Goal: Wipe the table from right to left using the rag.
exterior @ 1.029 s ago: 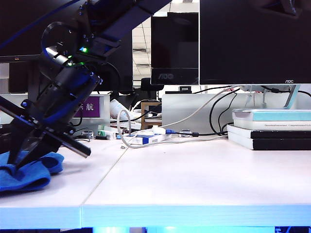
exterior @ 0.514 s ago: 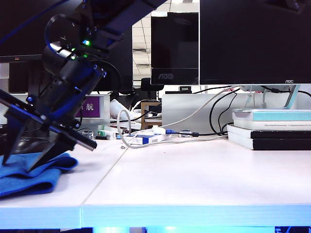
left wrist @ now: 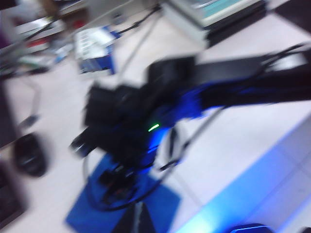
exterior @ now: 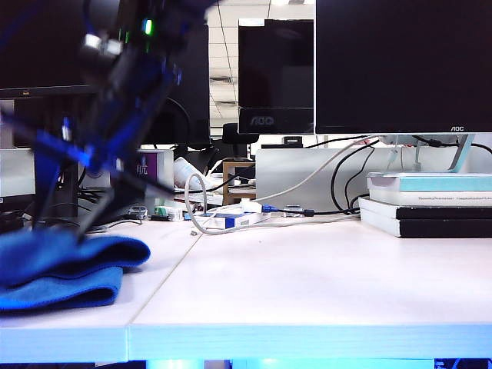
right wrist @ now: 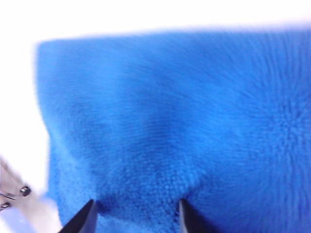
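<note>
Rag (exterior: 65,269) lies bunched at the table's (exterior: 323,284) far left, directly under the right gripper (right wrist: 134,216), fingers apart. Left gripper (left wrist: 138,221): closed, empty. We judge the wipe finished.

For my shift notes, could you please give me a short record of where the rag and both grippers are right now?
rag: bunched on the left end of the table, near its front edge
right gripper: open, over the rag, reached across to the left end
left gripper: closed, held high above the table
wiping: appears finished
</note>
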{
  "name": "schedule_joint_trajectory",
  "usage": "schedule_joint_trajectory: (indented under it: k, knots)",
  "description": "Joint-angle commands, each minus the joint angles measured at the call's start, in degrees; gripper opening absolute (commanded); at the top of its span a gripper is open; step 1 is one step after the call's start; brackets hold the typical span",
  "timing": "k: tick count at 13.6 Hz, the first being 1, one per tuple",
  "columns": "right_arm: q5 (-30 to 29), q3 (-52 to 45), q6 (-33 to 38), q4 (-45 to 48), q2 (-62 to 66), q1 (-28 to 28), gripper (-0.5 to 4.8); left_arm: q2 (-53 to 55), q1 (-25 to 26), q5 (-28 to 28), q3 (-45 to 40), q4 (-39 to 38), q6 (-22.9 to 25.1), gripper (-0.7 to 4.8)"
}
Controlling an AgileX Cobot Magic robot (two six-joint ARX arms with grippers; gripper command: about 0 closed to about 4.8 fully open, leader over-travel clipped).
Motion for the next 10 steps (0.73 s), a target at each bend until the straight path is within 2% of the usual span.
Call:
schedule_joint_trajectory:
  k: [1, 2, 5, 6, 10]
  knots:
    - [0.2, 0.2, -3.9, 0.1, -1.7, 0.1, 2.89, -0.1, -0.1, -2.8, 0.2, 0.0, 0.0, -0.05]
    - [0.2, 0.2, -4.0, -0.8, -1.9, 0.1, 3.16, -0.1, -0.1, -4.7, 0.1, 0.0, 0.0, -0.05]
    - [-0.1, 0.2, -6.0, -3.1, -1.9, 0.0, 3.2, 0.2, 0.0, -6.7, -0.6, 0.2, 0.0, -0.05]
    - [-0.1, 0.2, -6.7, -4.0, -1.9, -0.2, 3.42, 0.3, 0.0, -6.9, -1.2, 0.2, 0.0, -0.05]
    - [-0.1, 0.2, -8.3, -5.6, -1.9, -0.5, 3.42, 0.8, 1.7, -6.9, -7.2, 2.1, -2.1, -0.05]
